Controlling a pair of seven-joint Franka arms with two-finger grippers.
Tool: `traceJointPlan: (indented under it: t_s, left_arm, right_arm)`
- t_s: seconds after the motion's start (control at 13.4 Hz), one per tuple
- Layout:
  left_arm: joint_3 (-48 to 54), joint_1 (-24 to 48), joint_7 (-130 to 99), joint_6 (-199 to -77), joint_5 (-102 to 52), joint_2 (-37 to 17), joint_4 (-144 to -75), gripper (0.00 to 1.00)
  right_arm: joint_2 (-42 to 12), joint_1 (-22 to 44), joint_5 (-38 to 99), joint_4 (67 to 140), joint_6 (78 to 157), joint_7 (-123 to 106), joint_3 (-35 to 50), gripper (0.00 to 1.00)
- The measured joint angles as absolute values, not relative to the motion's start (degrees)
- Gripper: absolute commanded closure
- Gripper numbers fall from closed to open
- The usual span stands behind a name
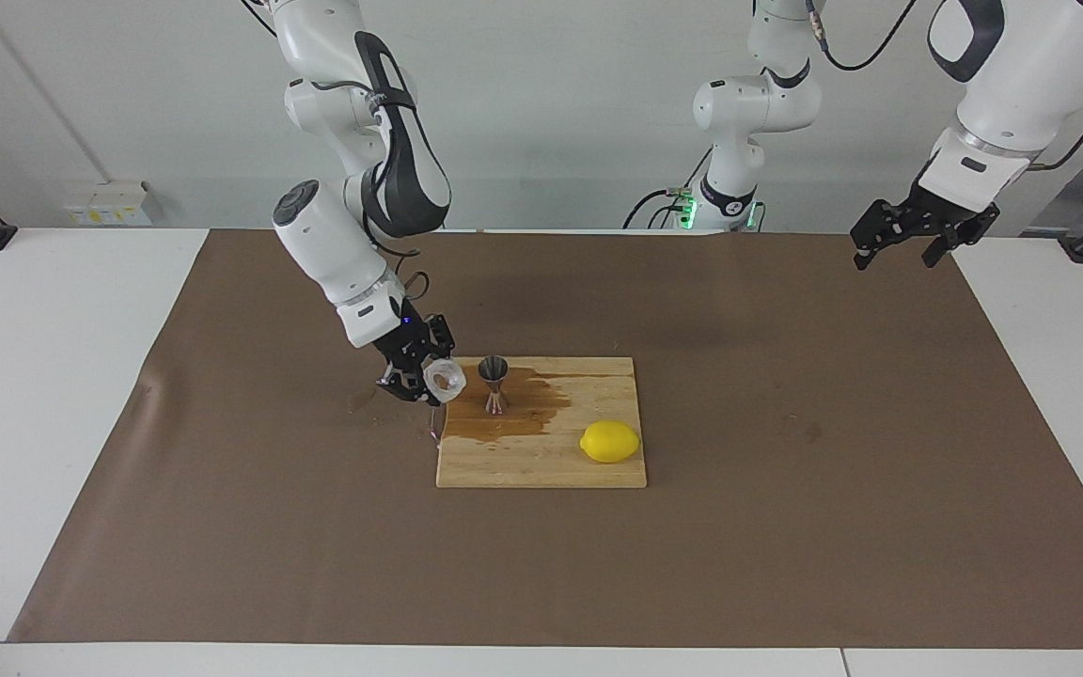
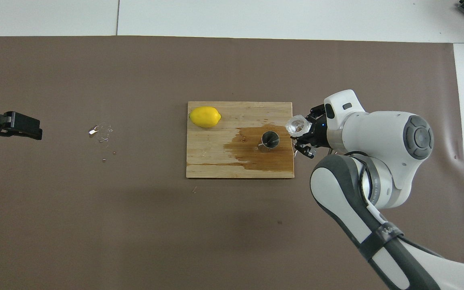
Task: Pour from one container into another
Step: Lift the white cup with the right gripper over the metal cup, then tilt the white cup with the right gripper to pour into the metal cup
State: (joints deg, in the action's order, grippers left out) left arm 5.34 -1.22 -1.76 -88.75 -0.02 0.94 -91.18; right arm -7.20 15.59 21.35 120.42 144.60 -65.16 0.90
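Brown mat (image 1: 786, 527) w/ wet cutting board (image 1: 541, 465): jigger (image 1: 494, 383) upright nr its right-arm edge, lemon (image 1: 610, 442) at a corner. Right gripper (image 1: 427, 376) clamps tilted cup (image 1: 445, 378) just beside jigger. Left gripper (image 1: 899, 246) waits raised, fingers wide, holding nothing.

A translucent whitish plastic cup (image 1: 445, 378), a shiny silver steel hourglass jigger (image 1: 494, 383) and a bright yellow lemon (image 1: 610, 441), at four o'clock from the jigger. The pale striped-grain wooden board (image 1: 541, 465) carries a dark brown wet stain (image 1: 527, 404); brown paper mat (image 1: 786, 527); white table (image 1: 24, 395).
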Motion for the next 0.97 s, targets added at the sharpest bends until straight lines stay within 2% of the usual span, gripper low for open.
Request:
traceJointPlan:
  t_s: [0.3, 0.6, 0.97]
  left_arm:
    - [2.57, 2.03, -3.93, -88.75, -0.02, 0.94, -91.20, 0.00]
    - [1.94, 1.56, -3.99, -88.75, -0.02, 0.94, -91.21, 0.00]
    - [5.32, -1.49, -4.07, -88.75, -0.05, 0.94, -91.27, 0.00]
  right_arm:
    - [-5.22, 18.04, 8.97, 120.00, 143.13, -56.34, 1.02, 0.78]
    - [-3.28, 19.85, -2.04, 119.98, 139.28, -49.16, 1.11, 0.78]
    - [-2.99, 21.33, -6.05, 119.98, 138.17, -46.54, 1.13, 0.78]
